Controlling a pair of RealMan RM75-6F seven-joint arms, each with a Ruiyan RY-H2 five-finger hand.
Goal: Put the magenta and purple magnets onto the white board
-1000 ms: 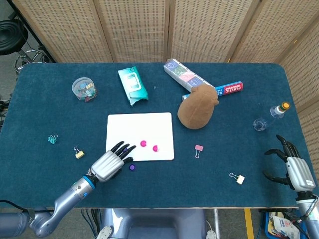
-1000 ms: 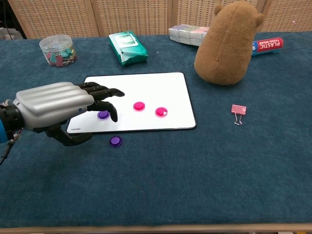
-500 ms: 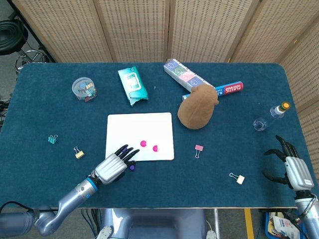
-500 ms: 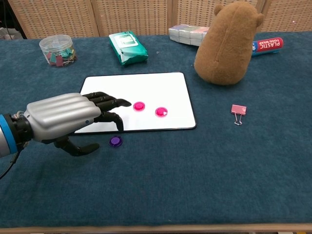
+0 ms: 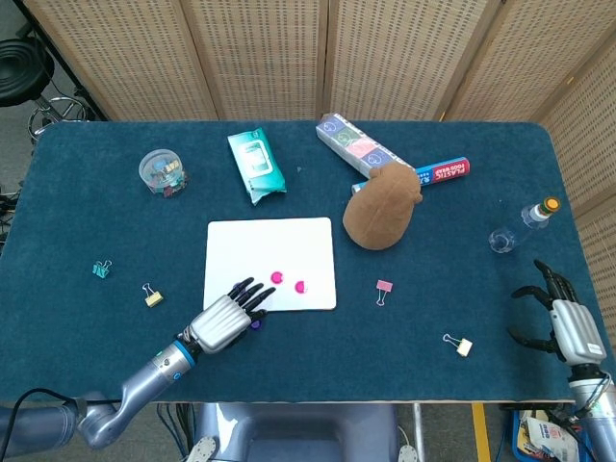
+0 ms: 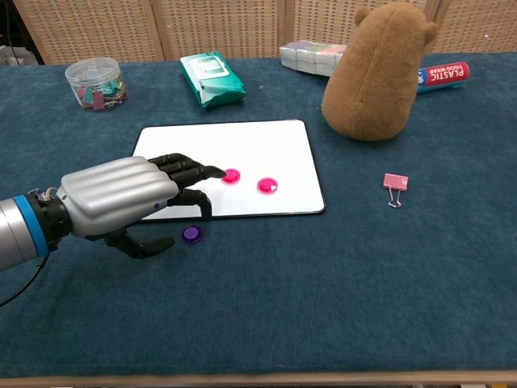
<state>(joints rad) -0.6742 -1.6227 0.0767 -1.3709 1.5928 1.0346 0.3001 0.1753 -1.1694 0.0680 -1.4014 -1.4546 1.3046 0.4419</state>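
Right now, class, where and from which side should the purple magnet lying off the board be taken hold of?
Pinch the purple magnet by its round rim, coming from above: it is a low disc lying flat on the cloth, just off the white board. The left robot hand hovers beside it.

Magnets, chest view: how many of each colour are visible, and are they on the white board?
Magenta magnets: 2, both on the white board.
Purple magnet: 1, on the table, off the board's near edge.
Total: 3 visible; the left hand hides part of the board.
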